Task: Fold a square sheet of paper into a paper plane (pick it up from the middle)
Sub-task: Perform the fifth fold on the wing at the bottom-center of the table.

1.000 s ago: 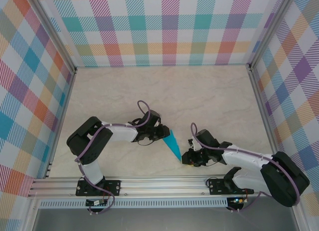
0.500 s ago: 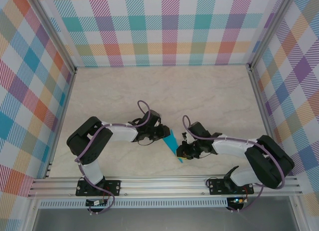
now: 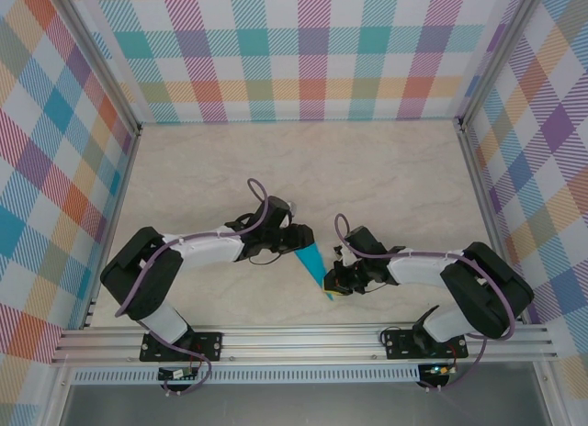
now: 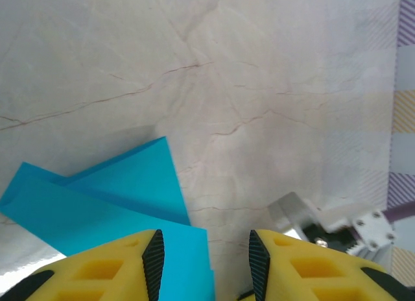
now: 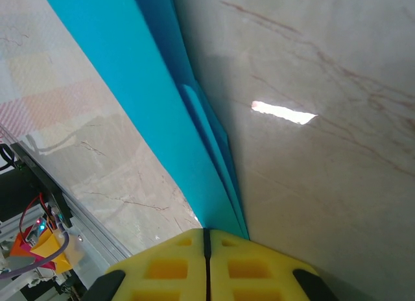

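White-and-black arms [image 3: 207, 250], purple cables [image 3: 266, 201], yellow waffle-moulded fingers [image 4: 97, 272].

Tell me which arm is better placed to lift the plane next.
Right, probably. The right gripper is already shut on the plane at its narrow tip. The left gripper is open over the wide end, holding nothing.

The pale marbled table [image 3: 386, 169] bears the paper plane [image 3: 313, 263] near its front.

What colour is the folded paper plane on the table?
Teal-blue, plain with no markings. The paper plane shows best in the right wrist view.
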